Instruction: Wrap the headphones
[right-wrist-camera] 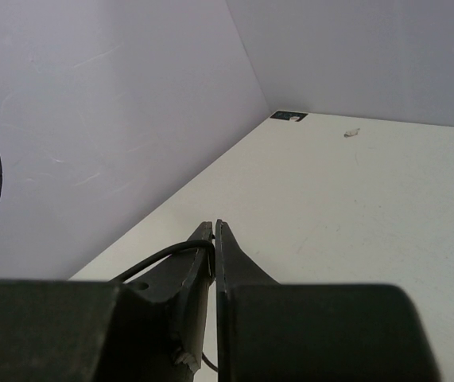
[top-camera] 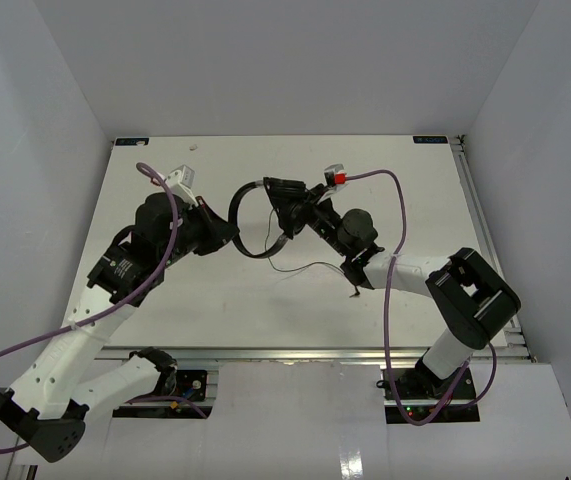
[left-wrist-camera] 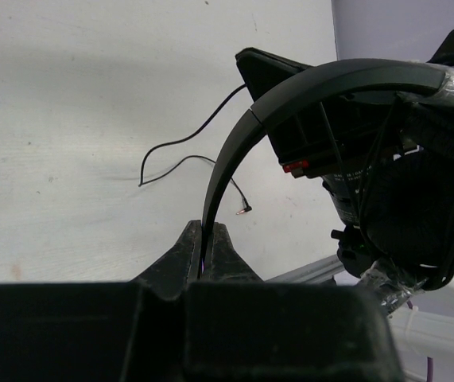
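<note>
Top external view shows the headphones (top-camera: 237, 212) held up over the middle of the tabletop (top-camera: 445, 180), between the left arm (top-camera: 115, 275) and the right arm (top-camera: 415, 272), which reach in toward each other. Left wrist view shows the left jaws pressed together on the thin headband (left-wrist-camera: 228, 159), which arcs up from them and over to the right. Right wrist view shows the right jaws closed on the thin black cable (right-wrist-camera: 163, 256), which leaves them on the left side. Loose cable trails below the headphones, curving over the tabletop toward the right arm, its plug end (left-wrist-camera: 243, 211) free.
</note>
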Available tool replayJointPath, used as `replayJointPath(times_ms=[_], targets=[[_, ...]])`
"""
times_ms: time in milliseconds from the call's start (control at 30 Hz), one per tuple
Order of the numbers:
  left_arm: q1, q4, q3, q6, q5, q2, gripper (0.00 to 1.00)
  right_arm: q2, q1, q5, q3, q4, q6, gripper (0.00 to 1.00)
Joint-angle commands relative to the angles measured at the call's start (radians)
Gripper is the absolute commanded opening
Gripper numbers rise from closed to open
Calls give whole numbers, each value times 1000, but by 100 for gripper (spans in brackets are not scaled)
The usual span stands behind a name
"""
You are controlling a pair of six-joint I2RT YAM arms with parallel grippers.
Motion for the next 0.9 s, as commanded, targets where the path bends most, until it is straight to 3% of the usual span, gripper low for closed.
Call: replayJointPath(times_ms=[0, 367, 633, 867], targets=[[-12, 41, -4, 47, 228, -34, 0, 10, -15, 113, -10, 55, 4, 12], [-13, 41, -46, 63, 252, -46, 0, 4, -15, 167, -41, 143, 44, 14], [-13, 36, -44, 100, 272, -30, 0, 21, -18, 185, -47, 199, 60, 8], [-13, -14, -27, 377, 345, 26, 0, 3, -61, 79, -91, 244, 37, 8]])
